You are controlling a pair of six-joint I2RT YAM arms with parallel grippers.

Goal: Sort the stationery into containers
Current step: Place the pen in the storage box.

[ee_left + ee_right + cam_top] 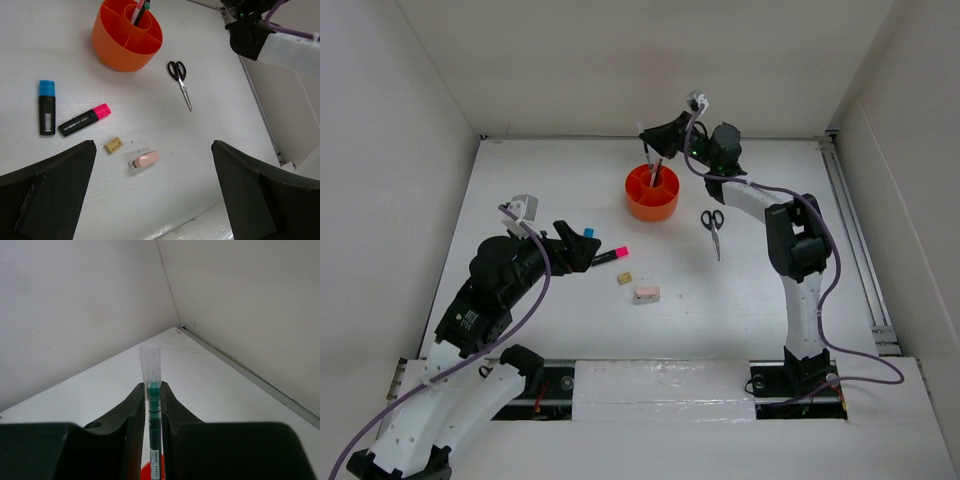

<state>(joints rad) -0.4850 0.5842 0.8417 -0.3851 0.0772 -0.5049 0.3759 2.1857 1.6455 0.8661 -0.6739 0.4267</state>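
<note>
Left gripper [153, 144]: jaws spread wide with nothing between them. It hangs over the white table [520, 190] at the near left, just beside the two highlighters.
Pinkish eraser [145, 160]: lies flat on the table. Of the loose pieces it is nearest the arm bases.
Tan eraser [113, 145]: smaller and lying flat, just left of the pinkish eraser and a little farther back, not touching it.
Pink-capped highlighter [84, 120]: black barrel, lying flat at a slant beyond the erasers, cap end toward the table's middle.
Blue-capped highlighter [47, 107]: black barrel, lying flat to the left of the pink-capped one and apart from it, cap toward the far side. In the overhead view the left gripper hides most of it.
Scissors [712, 228]: black handles, blades closed, lying flat to the right of the organiser and clear of it, handles toward the far side.
Orange organiser [120, 52]: round and low, standing past mid-table, with a round centre well and a ring of compartments around it.
Pink-red pencil [141, 6]: stands in the centre well.
Right gripper [152, 387]: directly above the organiser, fingers pressed onto a pen.
Pen [151, 365]: clear cap, green inside, held upright. Its lower end reaches down into the centre well; whether it touches the bottom cannot be told.
</note>
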